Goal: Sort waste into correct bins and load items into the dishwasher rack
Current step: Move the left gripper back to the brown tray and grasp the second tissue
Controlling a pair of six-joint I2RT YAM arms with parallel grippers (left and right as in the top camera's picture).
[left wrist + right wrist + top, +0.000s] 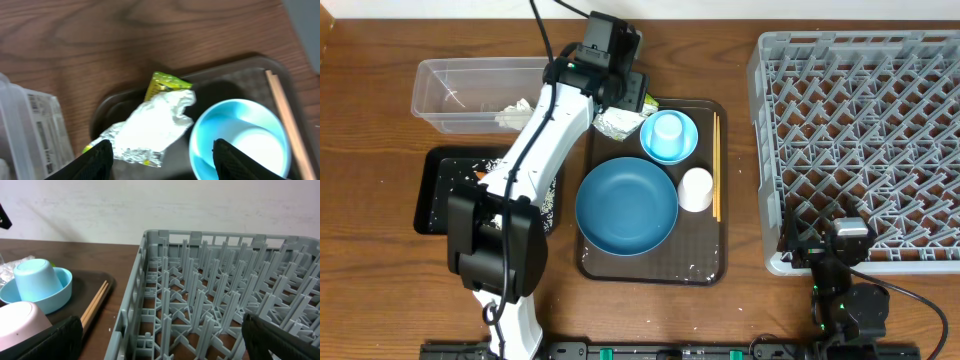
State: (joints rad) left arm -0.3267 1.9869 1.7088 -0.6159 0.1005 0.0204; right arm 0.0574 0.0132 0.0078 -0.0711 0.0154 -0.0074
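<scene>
The snack wrapper [150, 125] lies under the spread left claw [162, 156].

- One dishwasher rack [860, 140], at 3 o'clock on the table [380, 290].
- One brown serving tray [705, 262].
- One dark-blue bowl [626, 206] and one light-blue bowl [690, 146].
- Two cups: a light-blue cup [667, 131] at 12 o'clock from the dark-blue bowl, and a white cup [696, 189] at 3 o'clock from it.
- Two chopsticks [716, 165].
- Two bins: a clear tub [450, 95] and a black tray [432, 190].
- One snack wrapper [150, 125].
- Paper wads [515, 114] in the tub: the number cannot be told.
</scene>
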